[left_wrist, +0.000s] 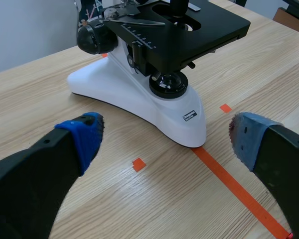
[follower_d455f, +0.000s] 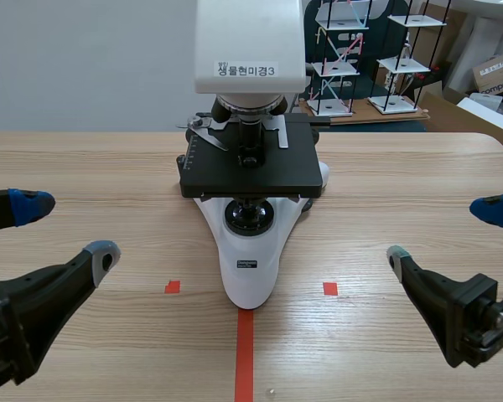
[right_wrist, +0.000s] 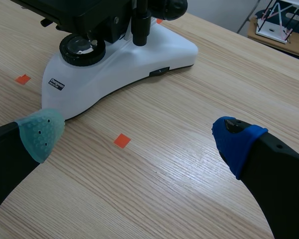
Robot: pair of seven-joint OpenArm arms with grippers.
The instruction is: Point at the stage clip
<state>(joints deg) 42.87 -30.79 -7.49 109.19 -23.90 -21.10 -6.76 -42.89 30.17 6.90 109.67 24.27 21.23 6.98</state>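
A white microscope (follower_d455f: 250, 251) with a black stage (follower_d455f: 250, 163) stands at the table's middle. A metal stage clip (follower_d455f: 206, 134) lies on the stage's far left part; the left wrist view shows the stage clip (left_wrist: 134, 21) above the side knob. My left gripper (follower_d455f: 63, 230) is open at the near left, well short of the microscope (left_wrist: 139, 94). My right gripper (follower_d455f: 448, 230) is open at the near right, beside the white base (right_wrist: 114, 69). Nothing is between either pair of fingers.
Wire-frame models (follower_d455f: 360, 50) and cardboard boxes (follower_d455f: 495, 75) stand behind the table's far right edge. Orange-red tape marks lie in front of the microscope's foot.
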